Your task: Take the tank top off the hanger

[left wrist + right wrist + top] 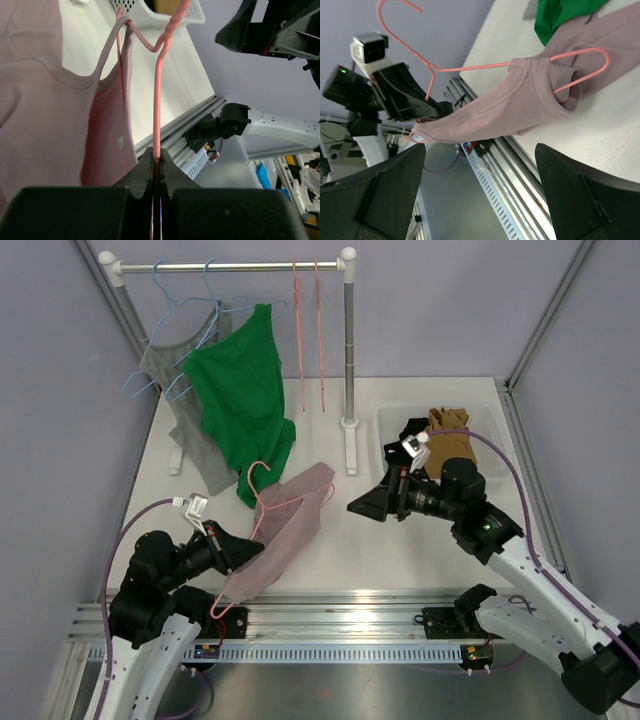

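A pale pink tank top (290,525) hangs on a pink wire hanger (258,478) and slopes from the table's middle down over the near edge. My left gripper (232,548) is shut on the hanger's wire (157,100) near the neck, with the tank top's strap and body (45,130) to the left of it. My right gripper (360,506) stands open just right of the tank top, apart from it. In the right wrist view the tank top (520,102) and hanger (485,65) lie beyond my right gripper (480,165), nothing between its fingers.
A clothes rack (347,350) at the back carries a green tank top (240,400), a grey one (185,435), blue hangers and bare pink hangers (310,330). A white bin (482,413) with brown and black clothes stands at the right. A metal rail (340,615) runs along the near edge.
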`<state>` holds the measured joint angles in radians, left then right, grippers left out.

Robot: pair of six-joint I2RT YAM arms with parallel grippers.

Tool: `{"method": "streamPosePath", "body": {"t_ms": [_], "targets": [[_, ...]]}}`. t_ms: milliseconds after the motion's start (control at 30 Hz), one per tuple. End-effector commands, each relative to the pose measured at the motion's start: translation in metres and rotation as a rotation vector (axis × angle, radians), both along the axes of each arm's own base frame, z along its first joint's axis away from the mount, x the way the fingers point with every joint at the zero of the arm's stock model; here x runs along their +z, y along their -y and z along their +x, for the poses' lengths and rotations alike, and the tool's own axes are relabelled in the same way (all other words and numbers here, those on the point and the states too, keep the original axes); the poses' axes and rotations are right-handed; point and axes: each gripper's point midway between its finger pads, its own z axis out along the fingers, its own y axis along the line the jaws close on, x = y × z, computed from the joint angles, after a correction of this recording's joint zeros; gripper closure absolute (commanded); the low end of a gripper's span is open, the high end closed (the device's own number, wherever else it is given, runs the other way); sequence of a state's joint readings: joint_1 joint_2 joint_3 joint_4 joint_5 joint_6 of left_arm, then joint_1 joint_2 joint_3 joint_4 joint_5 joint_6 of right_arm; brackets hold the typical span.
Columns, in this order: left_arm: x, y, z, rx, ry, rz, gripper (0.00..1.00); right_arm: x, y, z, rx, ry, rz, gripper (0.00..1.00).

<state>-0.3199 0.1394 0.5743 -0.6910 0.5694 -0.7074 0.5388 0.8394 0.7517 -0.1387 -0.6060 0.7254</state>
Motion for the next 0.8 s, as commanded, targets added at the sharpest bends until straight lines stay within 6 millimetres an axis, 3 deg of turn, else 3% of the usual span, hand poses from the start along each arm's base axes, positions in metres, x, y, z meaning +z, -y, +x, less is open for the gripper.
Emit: {"method": "streamPosePath", "body": {"t_ms": [0,33,200,233,333,433,600,700,733,767], "targets": [[0.032,0.014,-0.003,-0.080,0.095,-0.114,1.00,-0.016,-0.020,0.034,-0.129,0.056,-0.076,0.03],[0.030,0.014,0.000,-0.078,0.083,-0.115,1.00,-0.030,-0.028,0.039,-0.134,0.034,-0.106,0.05],[0.019,0.020,0.009,-0.082,0.033,-0.130,1.00,-0.040,-0.072,0.045,-0.143,0.099,-0.158,0.11],[0.017,0.020,0.011,-0.079,0.025,-0.128,1.00,-0.051,-0.077,0.051,-0.154,0.093,-0.198,0.11],[0.015,0.020,0.013,-0.076,0.020,-0.123,1.00,-0.059,-0.082,0.066,-0.206,0.124,-0.257,0.12],[0.015,0.020,0.013,-0.075,0.022,-0.119,1.00,-0.058,-0.089,0.071,-0.206,0.133,-0.263,0.13],[0.011,0.018,0.014,-0.061,0.014,-0.112,1.00,-0.074,-0.096,0.083,-0.225,0.129,-0.330,0.21],[0.010,0.018,0.015,-0.059,0.013,-0.111,1.00,-0.079,-0.101,0.085,-0.213,0.131,-0.347,0.33],[0.009,0.018,0.014,-0.061,0.015,-0.110,1.00,-0.082,-0.103,0.084,-0.203,0.128,-0.354,0.46],[0.009,0.018,0.016,-0.055,0.018,-0.106,1.00,-0.083,-0.103,0.085,-0.203,0.130,-0.359,0.51]]}}
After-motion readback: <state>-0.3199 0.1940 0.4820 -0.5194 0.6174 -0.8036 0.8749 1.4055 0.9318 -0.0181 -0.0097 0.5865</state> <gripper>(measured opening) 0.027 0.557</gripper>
